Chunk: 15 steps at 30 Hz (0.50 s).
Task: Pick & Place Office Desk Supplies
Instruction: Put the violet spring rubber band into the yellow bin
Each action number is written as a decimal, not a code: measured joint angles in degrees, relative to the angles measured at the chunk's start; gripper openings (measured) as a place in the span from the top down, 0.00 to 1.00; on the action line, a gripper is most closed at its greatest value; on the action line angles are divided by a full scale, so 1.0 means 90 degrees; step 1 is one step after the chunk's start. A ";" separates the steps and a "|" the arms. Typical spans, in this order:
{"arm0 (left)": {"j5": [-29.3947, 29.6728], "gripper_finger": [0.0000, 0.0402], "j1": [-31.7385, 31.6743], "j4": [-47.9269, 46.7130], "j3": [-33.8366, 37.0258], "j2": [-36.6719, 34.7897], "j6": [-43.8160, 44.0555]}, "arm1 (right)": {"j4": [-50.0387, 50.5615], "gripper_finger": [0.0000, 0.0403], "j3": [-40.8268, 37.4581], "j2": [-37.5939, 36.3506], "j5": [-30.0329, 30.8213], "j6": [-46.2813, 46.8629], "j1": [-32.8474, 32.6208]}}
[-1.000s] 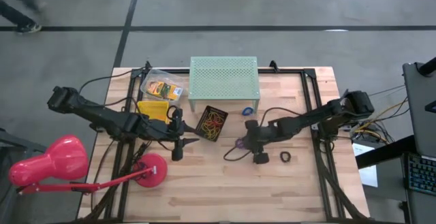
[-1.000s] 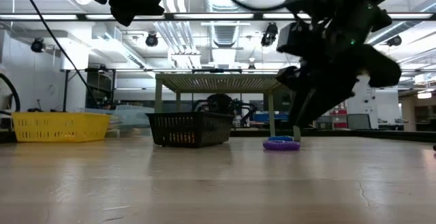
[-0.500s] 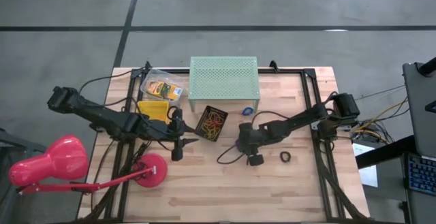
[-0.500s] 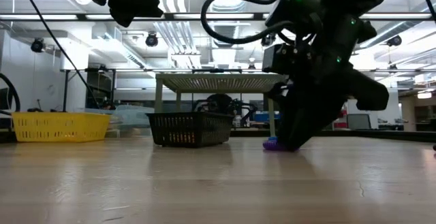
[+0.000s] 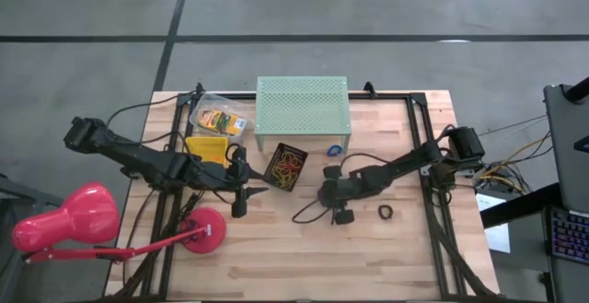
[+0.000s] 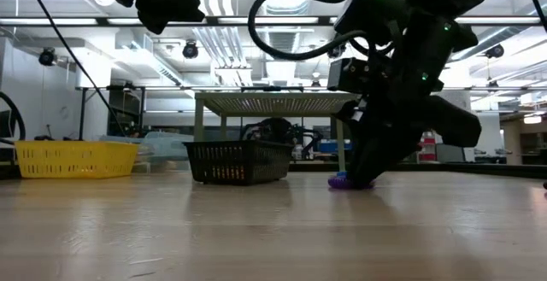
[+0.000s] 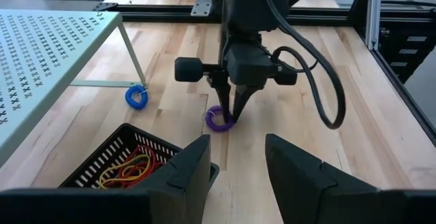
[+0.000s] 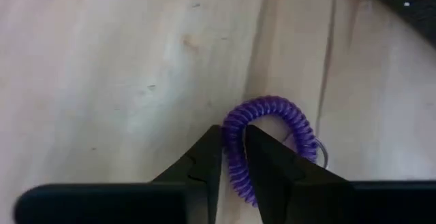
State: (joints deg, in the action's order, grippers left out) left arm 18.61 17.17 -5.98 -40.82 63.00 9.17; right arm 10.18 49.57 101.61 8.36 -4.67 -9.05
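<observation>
At centre-left of the high view, the left tool (image 5: 241,191) hovered part-open and empty beside the black basket (image 5: 286,167) of rubber bands. Right of it, the right tool (image 8: 232,157) pinched one strand of the purple coil (image 8: 272,142) lying on the bench (image 5: 304,257). Such a thin, springy hold might slip or stretch the coil on lifting.

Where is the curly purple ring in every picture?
High view: not visible, hidden under the right gripper.
Low view: purple coil ring on the table at that gripper's tip.
Left wrist view: ring beside the fingertips.
Right wrist view: ring, one side between the fingers.
Shared landmark: the mint-green stand.
</observation>
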 joint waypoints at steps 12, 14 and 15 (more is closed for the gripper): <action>0.0000 0.64 0.0000 -0.0002 0.0000 0.0000 -0.0002 | 0.0110 0.94 0.0150 0.0018 0.0114 -0.0005 -0.0074; 0.0000 0.64 0.0000 -0.0002 0.0000 0.0000 -0.0002 | 0.0111 0.94 0.0220 0.0018 0.0093 -0.0046 -0.0110; 0.0000 0.64 0.0000 -0.0002 0.0000 0.0000 -0.0005 | 0.0114 0.95 0.0262 0.0014 0.0072 -0.0139 -0.0131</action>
State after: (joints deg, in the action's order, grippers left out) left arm 18.61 17.17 -6.00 -40.82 63.00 9.13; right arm 11.21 51.93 101.74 9.01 -5.92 -10.22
